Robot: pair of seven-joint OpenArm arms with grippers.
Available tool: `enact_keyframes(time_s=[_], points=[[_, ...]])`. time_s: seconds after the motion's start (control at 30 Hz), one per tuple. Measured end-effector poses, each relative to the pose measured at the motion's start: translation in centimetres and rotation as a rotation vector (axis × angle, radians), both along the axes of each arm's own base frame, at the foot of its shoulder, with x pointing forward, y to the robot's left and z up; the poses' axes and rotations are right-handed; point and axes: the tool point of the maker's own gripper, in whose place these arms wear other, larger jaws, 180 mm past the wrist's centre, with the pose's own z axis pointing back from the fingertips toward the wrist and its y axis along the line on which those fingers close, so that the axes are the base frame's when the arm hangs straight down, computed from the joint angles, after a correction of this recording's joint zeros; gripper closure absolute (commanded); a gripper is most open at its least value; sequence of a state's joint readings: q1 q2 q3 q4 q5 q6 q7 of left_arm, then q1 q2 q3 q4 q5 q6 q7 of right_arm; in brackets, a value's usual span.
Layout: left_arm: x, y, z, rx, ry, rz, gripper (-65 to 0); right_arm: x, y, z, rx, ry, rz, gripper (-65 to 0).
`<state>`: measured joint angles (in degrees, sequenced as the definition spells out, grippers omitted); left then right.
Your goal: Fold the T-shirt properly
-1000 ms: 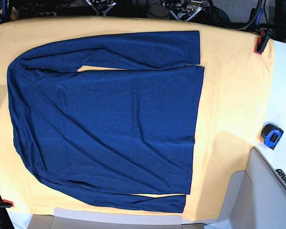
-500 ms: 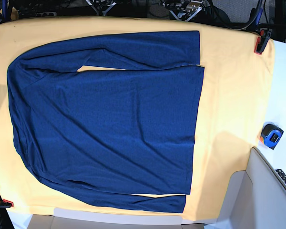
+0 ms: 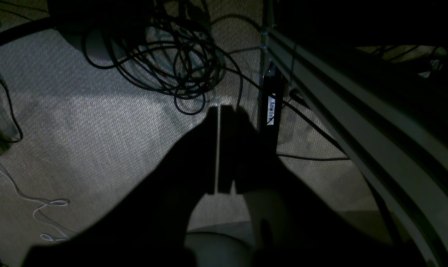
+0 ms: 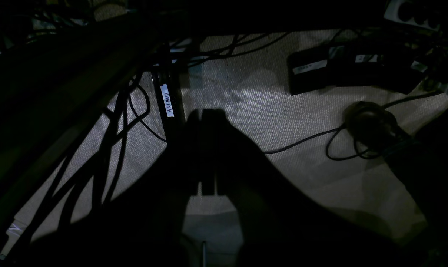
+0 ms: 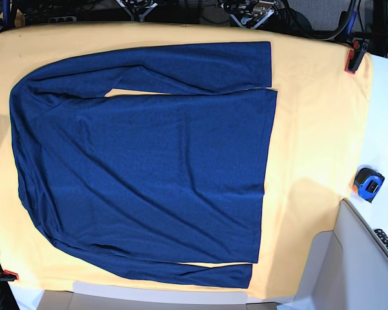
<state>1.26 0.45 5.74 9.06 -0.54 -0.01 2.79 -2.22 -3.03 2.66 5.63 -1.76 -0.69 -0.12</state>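
Here, T-shirt (image 5: 149, 168) flat on yellow cloth (image 5: 317, 129), left tool (image 3: 219, 111) and right tool (image 4: 205, 113) pressed together, off-table

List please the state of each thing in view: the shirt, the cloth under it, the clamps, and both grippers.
T-shirt: unfolded, spread flat, sleeves along its sides.
Table cloth: spread under the shirt.
Red clamps: gripping the cloth's edges.
Tape measure: lying beside the cloth.
Left gripper: shut, empty.
Right gripper: shut, empty.

The desk (image 5: 323, 129) is mostly covered by the flat T-shirt (image 5: 149, 168); a bare strip is left along its right edge. Red clamps (image 5: 355, 55) are fixed at the corners, and a blue tape measure (image 5: 368, 183) lies just beyond the right edge.
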Motion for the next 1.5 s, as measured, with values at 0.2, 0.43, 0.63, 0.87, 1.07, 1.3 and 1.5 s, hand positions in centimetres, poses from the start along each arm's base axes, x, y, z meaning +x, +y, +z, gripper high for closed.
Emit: enact_keyframes(time_s=[0.2, 0.43, 0.63, 0.87, 1.07, 1.3, 1.5], points=[[0.0, 0.0, 0.0, 0.000, 0.000, 0.000, 0.0, 0.1, 0.0, 0.0, 0.000, -0.002, 0.000, 0.0], [0.0, 0.0, 0.0, 0.000, -0.006, 0.004, 0.0, 0.3, -0.7, 0.2, -0.011, -0.034, 0.001, 0.0], [-0.5, 0.0, 0.8, 0.000, -0.080, 0.004, 0.0, -0.6, -3.2, 1.0, -0.057, -0.089, 0.005, 0.0], [-2.8, 0.8, 2.1, 0.008, -0.110, -0.004, 0.0, -2.7, -3.7, 1.8, -0.068, -0.103, 0.008, 0.0], [-2.7, 3.1, 4.4, 0.045, -0.162, -0.020, 0.0, -5.8, -4.2, 3.4, -0.083, -0.110, 0.014, 0.0], [-3.7, 4.8, 9.3, 0.074, -0.252, -0.057, 0.0, -7.9, -5.7, 6.8, -0.113, -0.169, 0.041, 0.0], [-1.8, 5.0, 14.4, 0.061, -0.386, -0.127, 0.0, -7.8, -7.2, 11.2, -0.134, -0.260, 0.083, 0.0]])
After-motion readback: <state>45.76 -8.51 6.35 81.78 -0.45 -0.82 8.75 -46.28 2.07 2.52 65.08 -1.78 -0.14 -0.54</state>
